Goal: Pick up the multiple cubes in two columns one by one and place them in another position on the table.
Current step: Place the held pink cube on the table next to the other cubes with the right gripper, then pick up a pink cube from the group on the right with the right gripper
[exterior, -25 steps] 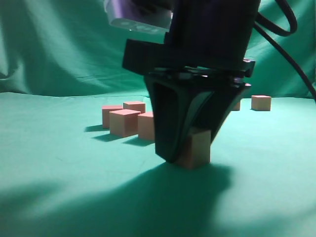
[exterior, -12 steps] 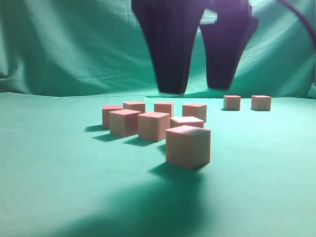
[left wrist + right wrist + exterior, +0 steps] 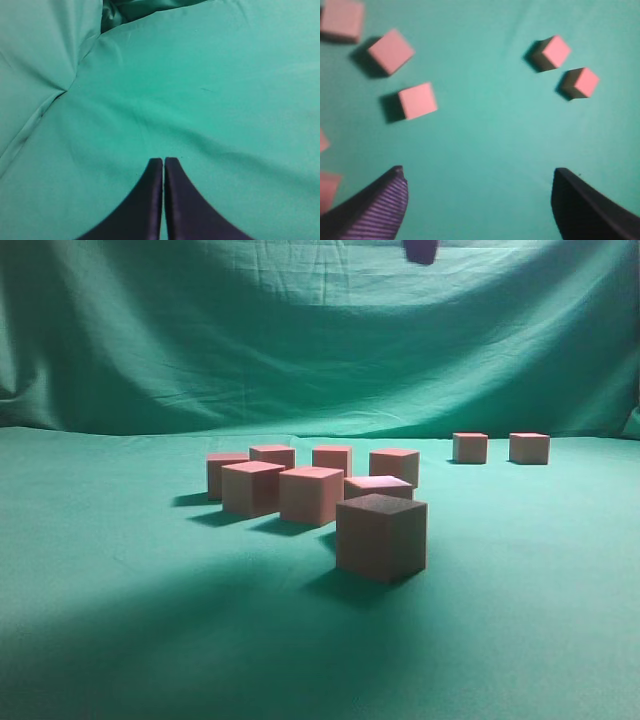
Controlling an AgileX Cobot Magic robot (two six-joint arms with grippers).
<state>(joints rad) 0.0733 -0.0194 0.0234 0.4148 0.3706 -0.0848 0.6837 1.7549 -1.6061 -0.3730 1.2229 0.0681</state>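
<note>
Several pinkish-red cubes stand on the teal table [image 3: 120, 570]. A cluster of them sits mid-table, with the nearest cube [image 3: 380, 536] alone in front. Two more cubes [image 3: 470, 447] [image 3: 529, 447] stand far back right. My right gripper [image 3: 479, 175] is open and empty, high above the table. Only a dark fingertip of it [image 3: 421, 250] shows at the top edge of the exterior view. Its wrist view shows cubes at the left [image 3: 417, 100] [image 3: 392, 50] and a pair at the upper right [image 3: 555, 51] [image 3: 584, 81]. My left gripper [image 3: 163, 161] is shut and empty over bare cloth.
A wrinkled green backdrop [image 3: 300, 340] hangs behind the table. In the left wrist view, folds of cloth [image 3: 75, 80] run along the left and top.
My right gripper let go of the front cube, opened, and rose and moved back, almost out of the exterior view. The front cube stays where it was set.
</note>
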